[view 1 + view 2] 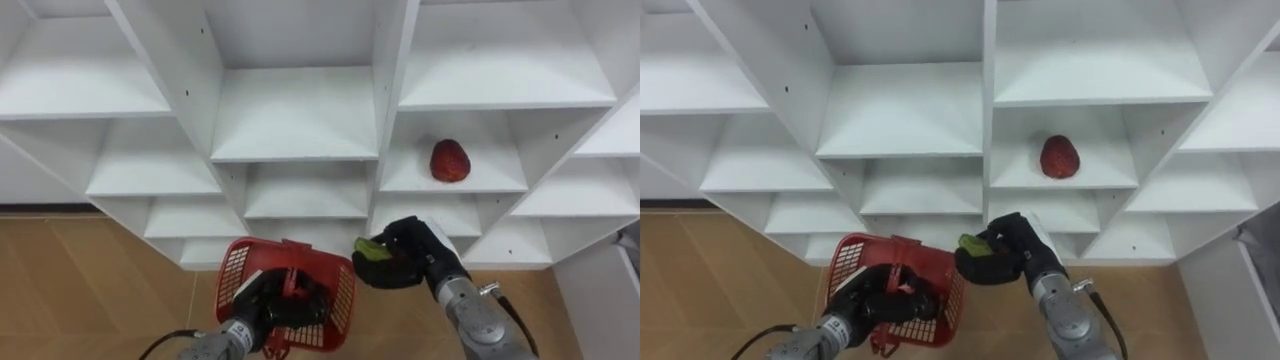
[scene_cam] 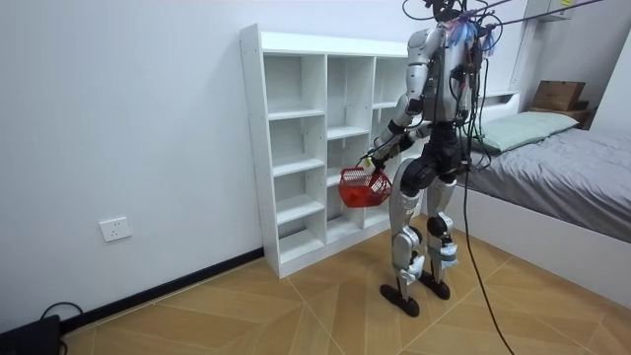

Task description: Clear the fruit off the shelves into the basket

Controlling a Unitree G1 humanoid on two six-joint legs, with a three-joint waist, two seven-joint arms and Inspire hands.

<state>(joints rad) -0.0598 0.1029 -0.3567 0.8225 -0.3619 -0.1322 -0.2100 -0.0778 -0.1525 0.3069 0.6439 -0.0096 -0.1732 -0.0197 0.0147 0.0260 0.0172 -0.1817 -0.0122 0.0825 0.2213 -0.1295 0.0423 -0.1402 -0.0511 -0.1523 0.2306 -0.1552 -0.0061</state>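
A tall white closet (image 2: 306, 43) of open compartments in several columns stands flush against a plain pale wall (image 2: 118, 118), its shelves evenly lit. Below the closet and running out in front of it, the floor (image 2: 296, 316) is light wood laid in a herringbone pattern. A dark skirting board (image 2: 177, 284) follows the foot of the wall to the room view's left of the closet, and a white wall socket (image 2: 115, 230) sits low on that same stretch. To the room view's right of the closet stands a bed (image 2: 582, 177) with a grey cover on a white base. A pale green pillow (image 2: 523, 128) lies at the bed's end nearest the closet, and a cardboard box (image 2: 557, 95) sits just behind the pillow.
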